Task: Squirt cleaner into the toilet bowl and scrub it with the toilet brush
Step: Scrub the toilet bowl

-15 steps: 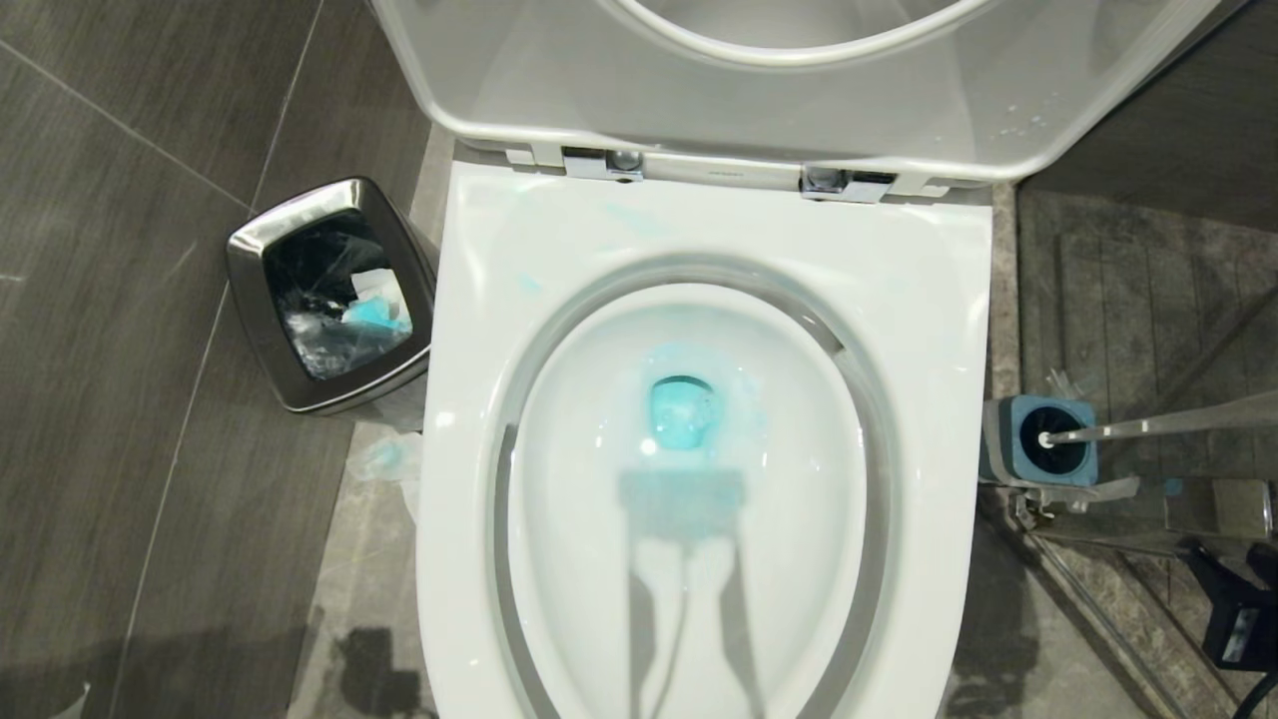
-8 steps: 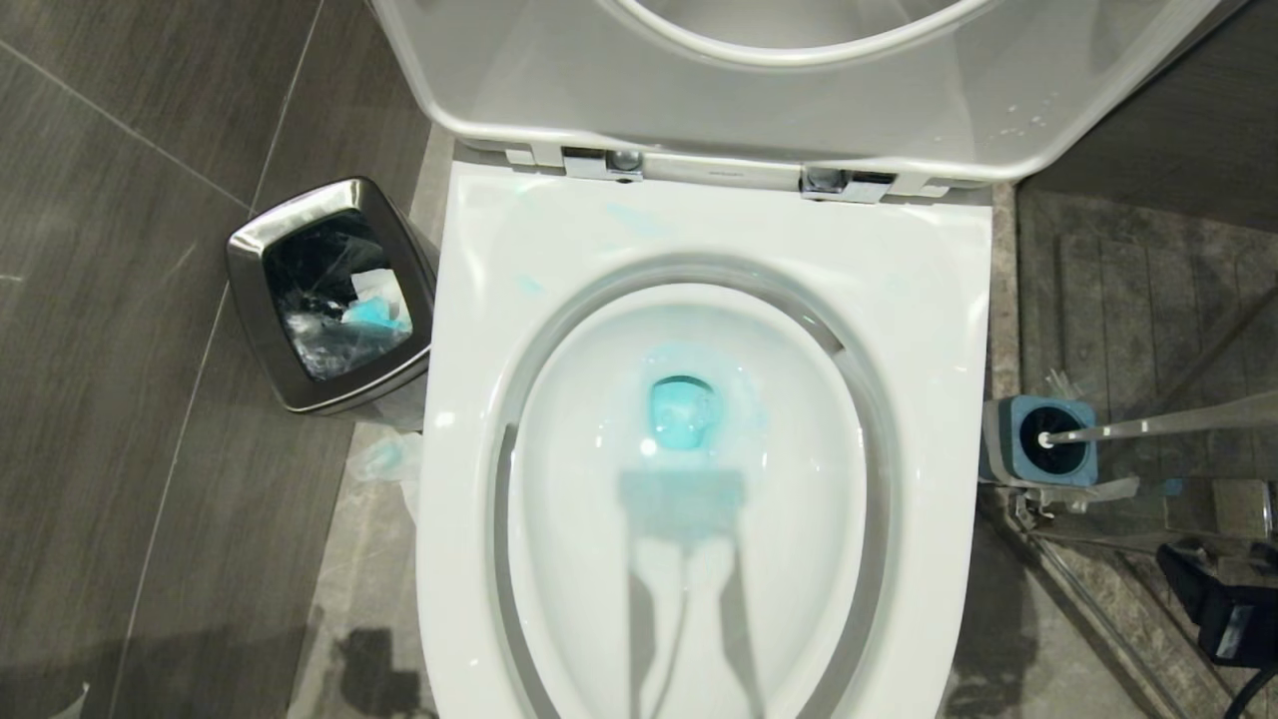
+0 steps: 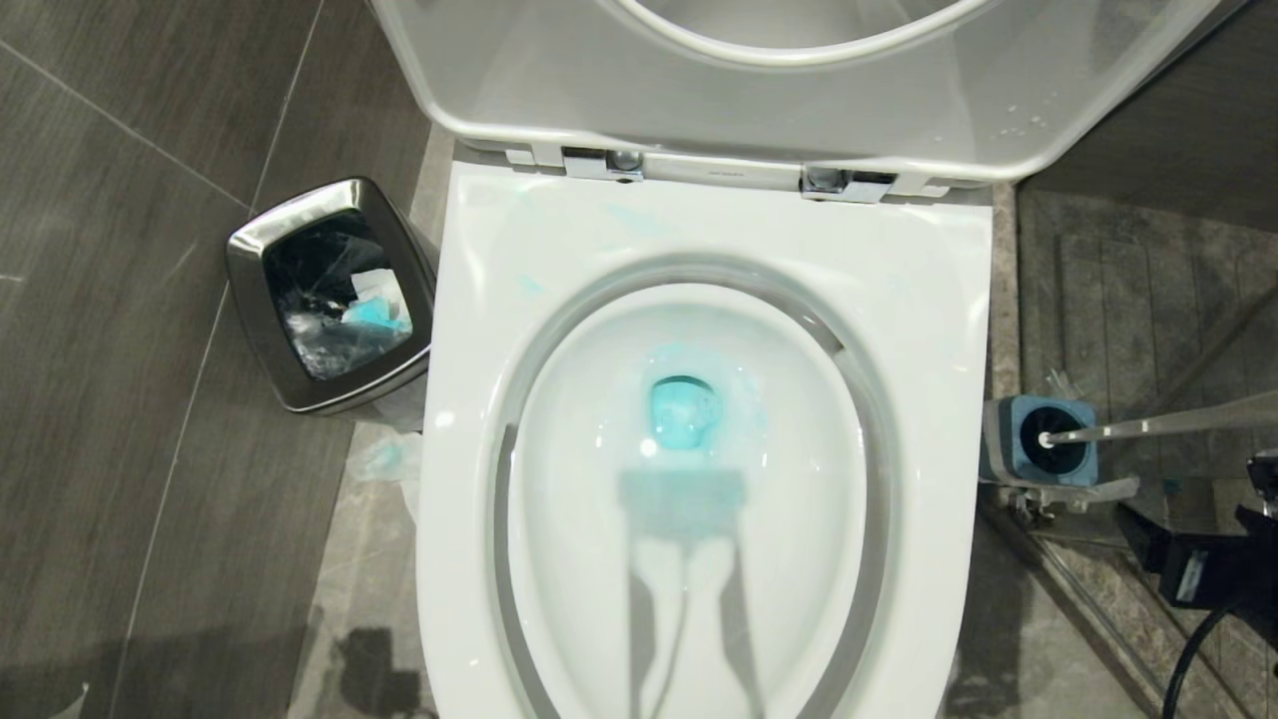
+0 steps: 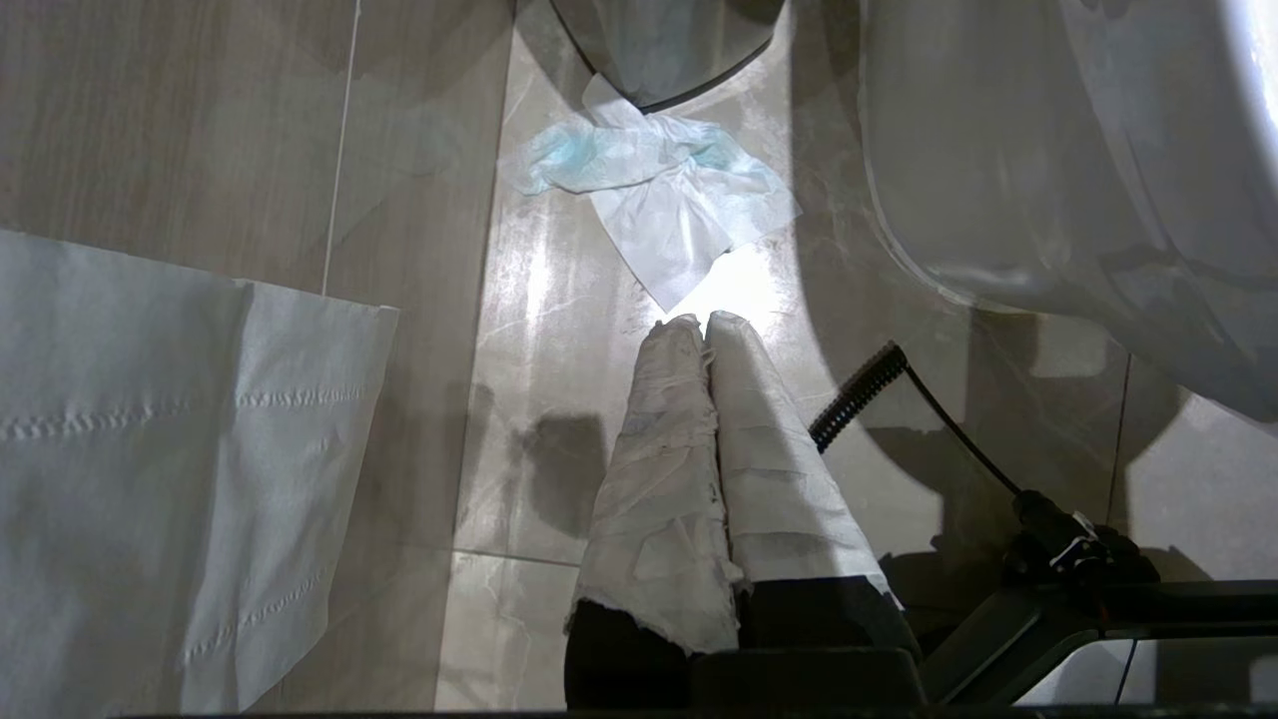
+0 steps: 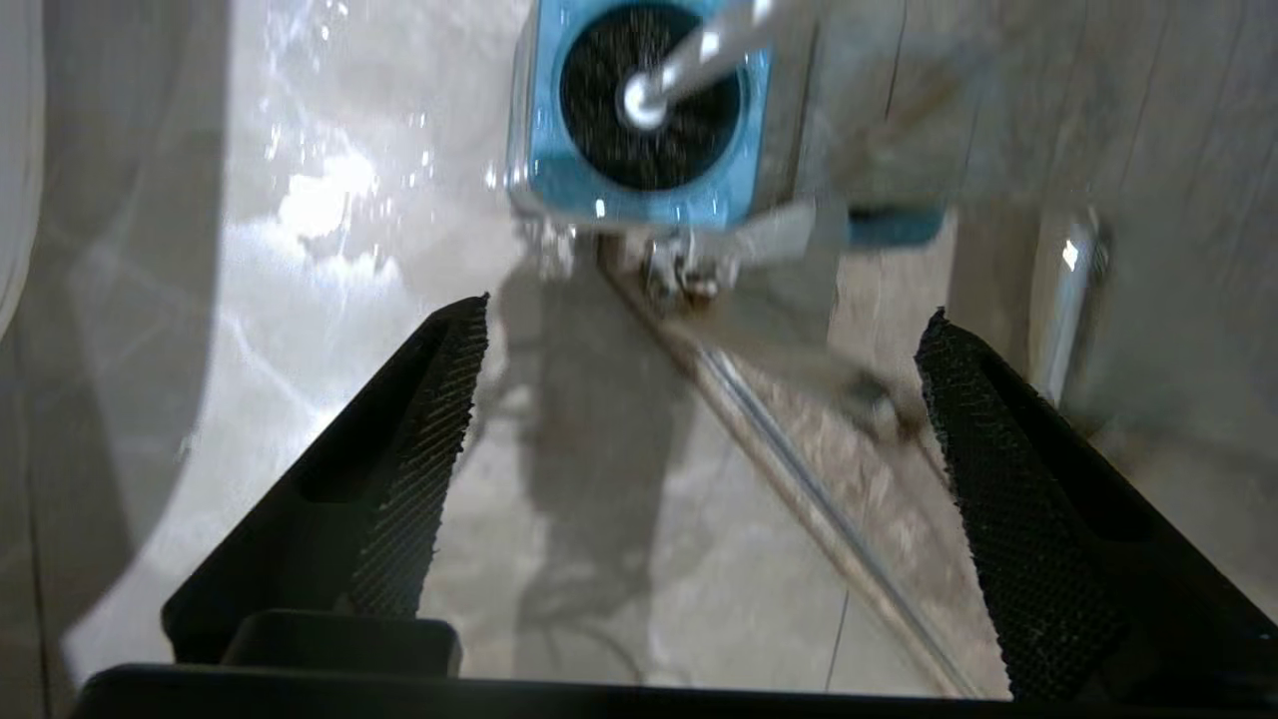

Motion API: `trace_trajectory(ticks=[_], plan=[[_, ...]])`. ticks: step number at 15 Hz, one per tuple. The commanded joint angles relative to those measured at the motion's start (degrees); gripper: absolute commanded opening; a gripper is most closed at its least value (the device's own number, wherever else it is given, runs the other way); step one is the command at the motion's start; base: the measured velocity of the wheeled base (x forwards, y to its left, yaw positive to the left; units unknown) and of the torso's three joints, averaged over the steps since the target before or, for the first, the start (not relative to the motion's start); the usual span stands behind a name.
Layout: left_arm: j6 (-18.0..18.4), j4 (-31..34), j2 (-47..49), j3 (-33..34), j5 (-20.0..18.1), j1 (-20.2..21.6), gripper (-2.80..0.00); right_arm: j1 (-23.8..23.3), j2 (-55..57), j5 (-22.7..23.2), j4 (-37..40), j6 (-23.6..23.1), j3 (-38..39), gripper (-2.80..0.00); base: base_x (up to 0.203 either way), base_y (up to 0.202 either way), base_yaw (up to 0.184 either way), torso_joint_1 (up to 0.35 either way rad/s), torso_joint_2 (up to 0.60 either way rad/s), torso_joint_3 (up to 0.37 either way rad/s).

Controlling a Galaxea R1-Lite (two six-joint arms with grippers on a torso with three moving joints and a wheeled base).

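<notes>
The white toilet bowl [image 3: 579, 539] fills the middle of the head view. The cleaner [image 3: 682, 414] tints the water at its bottom turquoise, and pale blue smears mark the rim. The toilet brush [image 3: 1148, 426] stands in its blue-topped holder [image 3: 1006, 449] on the floor to the bowl's right, with its white handle leaning right. My right gripper [image 3: 1188, 574] hovers just short of the holder, open and empty. In the right wrist view, the holder [image 5: 639, 205] and the brush [image 5: 699, 50] lie beyond the right gripper [image 5: 706, 308]. My left gripper [image 4: 706, 320], with white-wrapped fingers, hangs shut over the floor.
A steel bin [image 3: 250, 250] with blue-stained rubbish stands left of the toilet. A crumpled tissue [image 4: 659, 190] lies on the floor beside it. A sheet of toilet paper [image 4: 150, 449] hangs near the left arm. A metal floor track [image 5: 799, 479] runs past the brush holder. The seat and lid [image 3: 799, 110] are raised.
In the head view my right gripper has moved up and to the left from the bottom right corner, closer to the brush holder. Nothing else has moved.
</notes>
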Motion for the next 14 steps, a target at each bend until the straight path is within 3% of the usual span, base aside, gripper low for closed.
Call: trace_trajectory(ticks=[1, 14], plan=[[0.02, -0.01, 0.02, 0.09, 0.0, 0.02, -2.8, -0.65, 4.93, -0.13, -1.43, -0.15, -3.29, 0.0, 0.0, 0.0, 0.0, 0.0, 0.0, 0.0], [0.02, -0.01, 0.02, 0.09, 0.0, 0.02, -2.8, -1.55, 12.62, 0.74, -4.03, 0.05, -14.7, 0.0, 0.0, 0.0, 0.0, 0.0, 0.0, 0.0]])
